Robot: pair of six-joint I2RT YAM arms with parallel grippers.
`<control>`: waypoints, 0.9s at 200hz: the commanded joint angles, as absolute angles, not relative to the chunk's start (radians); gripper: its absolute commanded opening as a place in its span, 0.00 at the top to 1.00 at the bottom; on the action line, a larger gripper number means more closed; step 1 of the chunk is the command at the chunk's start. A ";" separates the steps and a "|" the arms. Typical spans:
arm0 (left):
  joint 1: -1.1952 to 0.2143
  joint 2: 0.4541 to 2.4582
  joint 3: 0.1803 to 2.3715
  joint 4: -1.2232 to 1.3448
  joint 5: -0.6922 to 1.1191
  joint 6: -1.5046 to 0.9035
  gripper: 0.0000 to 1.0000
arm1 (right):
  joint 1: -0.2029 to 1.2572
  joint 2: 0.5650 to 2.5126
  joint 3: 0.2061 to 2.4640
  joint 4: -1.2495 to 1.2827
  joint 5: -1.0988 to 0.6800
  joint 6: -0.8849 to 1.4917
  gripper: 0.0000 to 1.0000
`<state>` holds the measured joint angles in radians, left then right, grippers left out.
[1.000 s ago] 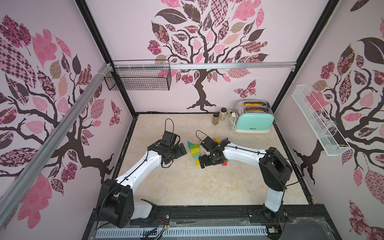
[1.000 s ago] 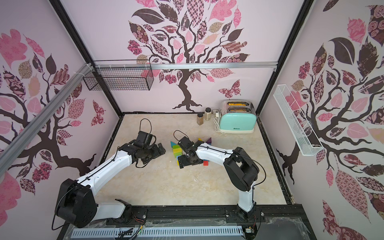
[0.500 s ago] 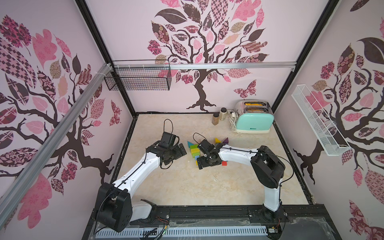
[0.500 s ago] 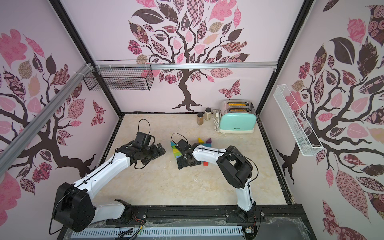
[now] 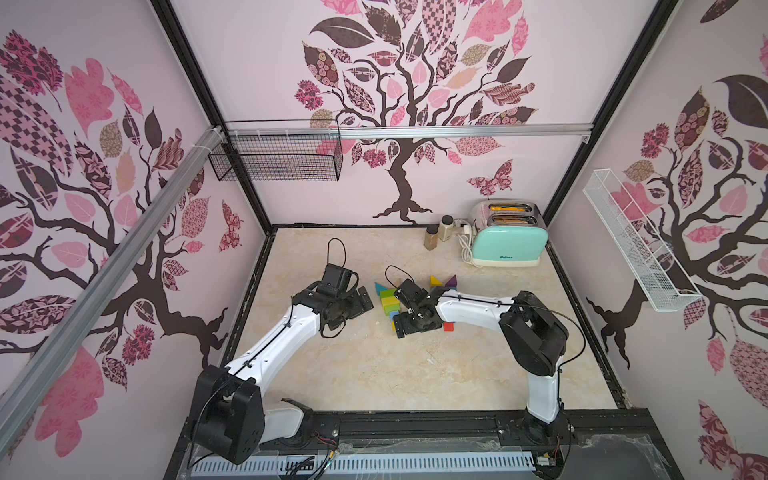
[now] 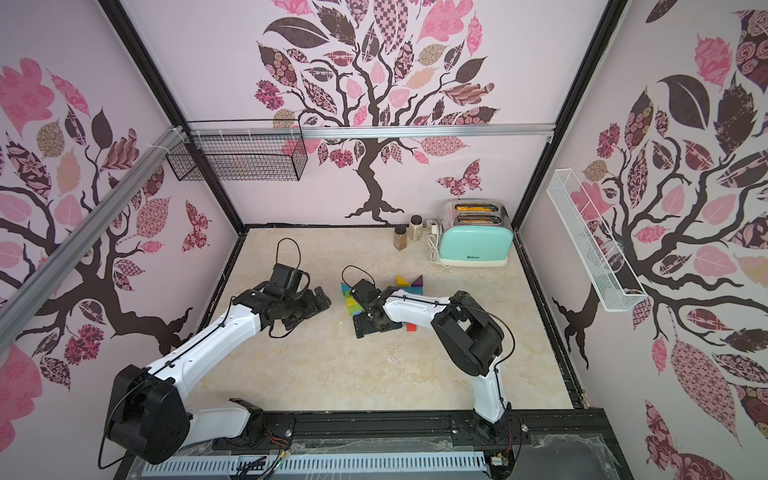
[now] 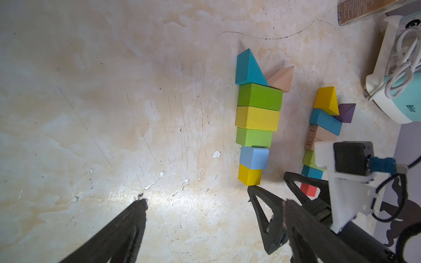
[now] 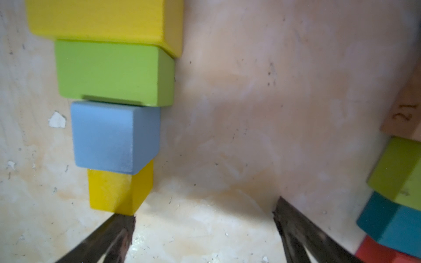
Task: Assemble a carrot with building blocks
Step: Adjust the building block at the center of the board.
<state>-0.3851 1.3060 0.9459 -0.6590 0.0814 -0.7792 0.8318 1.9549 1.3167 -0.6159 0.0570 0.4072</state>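
The building blocks lie flat in a column: teal wedge (image 7: 248, 68) and tan wedge (image 7: 281, 79) at one end, then green bar (image 7: 259, 96), yellow bar (image 7: 257, 118), green bar (image 7: 254, 136), light blue cube (image 7: 254, 157) and yellow cube (image 7: 250, 174). A second cluster beside it runs from a yellow wedge (image 7: 325, 100) to a red block (image 7: 308, 190). My right gripper (image 8: 201, 214) is open at the column's narrow end, one fingertip (image 8: 125, 219) against the yellow cube (image 8: 118, 191). Left of the column (image 5: 388, 297), my left gripper (image 7: 214, 202) hangs open and empty.
A mint toaster (image 5: 509, 245) with its coiled white cord and two spice jars (image 5: 432, 239) stand at the back right. A black wire basket (image 5: 276, 160) hangs on the back wall. A white rack (image 5: 636, 241) is fixed to the right wall.
My right gripper has slid slightly left toward the column's narrow end, its elbow folding inward. The left arm has barely shifted. Both grippers have stayed open.
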 commanded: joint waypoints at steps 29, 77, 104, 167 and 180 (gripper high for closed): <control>-0.387 1.305 0.933 -0.645 0.086 -0.776 0.02 | 0.832 2.009 1.342 -0.596 0.057 0.408 0.01; -0.387 1.311 0.934 -0.643 0.089 -0.774 0.02 | 0.831 2.018 1.345 -0.597 0.055 0.406 0.01; -0.387 1.310 0.933 -0.644 0.092 -0.773 0.02 | 0.830 2.012 1.344 -0.600 0.052 0.404 0.01; -0.387 1.303 0.942 -0.650 0.084 -0.763 0.02 | 0.832 1.962 1.365 -0.657 0.029 0.397 0.01; -0.387 1.298 0.949 -0.658 0.072 -0.757 0.02 | 0.833 1.939 1.370 -0.671 0.014 0.394 0.01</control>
<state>-0.3851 1.3060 0.9447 -0.6590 0.0914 -0.7773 0.8322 1.9694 1.3422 -0.6292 0.0559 0.4015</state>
